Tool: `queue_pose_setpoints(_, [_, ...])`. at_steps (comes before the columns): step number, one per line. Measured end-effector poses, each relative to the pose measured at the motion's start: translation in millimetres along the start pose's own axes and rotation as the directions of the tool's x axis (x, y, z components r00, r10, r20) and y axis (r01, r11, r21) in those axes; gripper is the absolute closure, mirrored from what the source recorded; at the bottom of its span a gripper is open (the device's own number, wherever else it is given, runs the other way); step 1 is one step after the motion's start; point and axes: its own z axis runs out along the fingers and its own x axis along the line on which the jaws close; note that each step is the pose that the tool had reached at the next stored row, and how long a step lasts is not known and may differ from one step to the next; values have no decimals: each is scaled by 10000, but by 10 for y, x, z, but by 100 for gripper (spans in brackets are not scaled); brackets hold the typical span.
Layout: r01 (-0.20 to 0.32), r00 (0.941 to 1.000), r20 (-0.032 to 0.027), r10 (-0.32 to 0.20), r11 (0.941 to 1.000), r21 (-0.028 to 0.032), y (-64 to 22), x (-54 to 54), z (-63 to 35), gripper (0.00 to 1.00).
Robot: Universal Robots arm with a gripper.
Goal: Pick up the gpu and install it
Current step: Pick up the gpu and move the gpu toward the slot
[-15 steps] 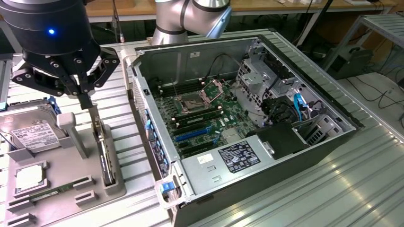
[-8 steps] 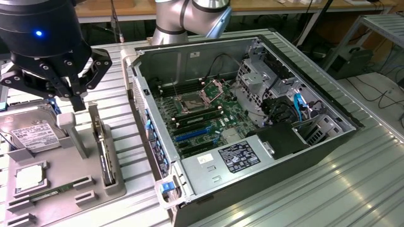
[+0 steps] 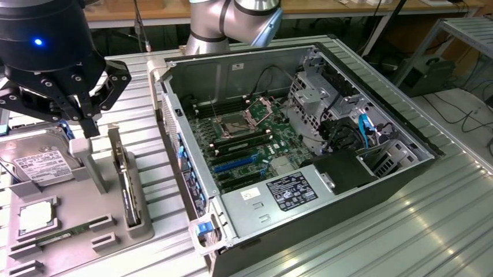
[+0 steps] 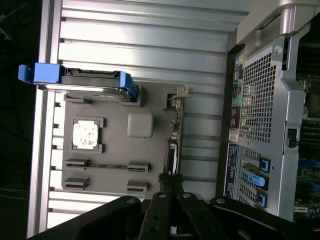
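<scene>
GPU [image 3: 126, 179] stands on its long edge in a slot of the grey parts holder [image 3: 77, 199], at about 8 o'clock in the exterior view, so neither the pick-up nor the install is done. The tool [image 3: 89, 124] hangs above the holder at about 10 o'clock, its fingers closed together on nothing. In the wrist view the tool [image 4: 170, 182] sits right over one end of the GPU [image 4: 173, 150], apart from it as far as I can judge. All of the task is left, by my reading: grasp, lift, carry and seat.

The open computer case [image 3: 223, 72] lies on its side on the ribbed metal table [image 3: 400, 231], at 3 o'clock from the holder and just beside it. Its motherboard [image 3: 254, 141] faces up, with blue expansion slots [image 3: 235, 164] near the 7 o'clock corner of the board (the likely seat for the card, though that is my guess).

Sharing the holder are a hard drive [image 3: 38, 164] at 9 o'clock from the GPU, a white block [image 3: 81, 147] between them, a processor chip [image 3: 34, 216] and a memory stick [image 3: 66, 234] towards 7 o'clock. The white block stands close under the tool, and the case wall rises between the holder and the slots.
</scene>
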Motion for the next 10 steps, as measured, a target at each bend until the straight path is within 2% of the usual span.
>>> queue_pose_setpoints(10, [0,10000,0,0,10000,0,0,0,0,89])
